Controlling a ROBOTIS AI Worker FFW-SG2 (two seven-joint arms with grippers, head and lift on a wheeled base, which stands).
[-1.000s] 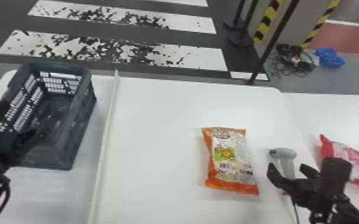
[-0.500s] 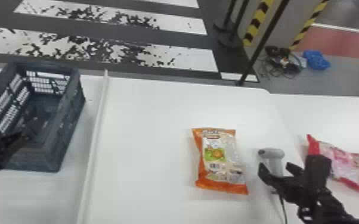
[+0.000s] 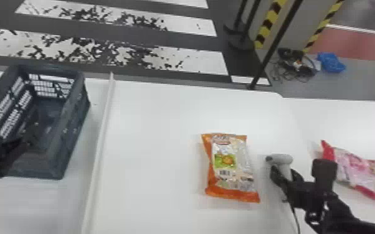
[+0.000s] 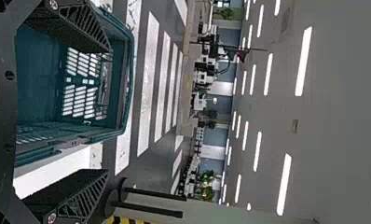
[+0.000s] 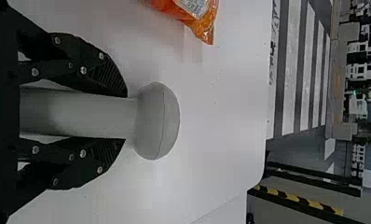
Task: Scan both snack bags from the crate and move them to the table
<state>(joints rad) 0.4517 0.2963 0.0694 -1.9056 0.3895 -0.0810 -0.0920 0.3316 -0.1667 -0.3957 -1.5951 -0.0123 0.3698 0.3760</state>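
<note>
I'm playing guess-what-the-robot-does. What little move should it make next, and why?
I'd probably move the scanner in the right hand toward the orange bag and aim it at the barcode. The hand is closed around the scanner's handle, the bag lies close by, and its barcode faces up.

An orange-ended snack bag (image 3: 232, 168) lies flat on the white counter (image 3: 152, 149), barcode up. Just right of it, the grey scanner (image 3: 282, 159) sits gripped in the right claw (image 3: 285, 175), head outward. Farther right lies a slanted red-and-pink bag (image 3: 356, 172). The dark openwork crate (image 3: 71, 124) stands upright, far left.
</note>
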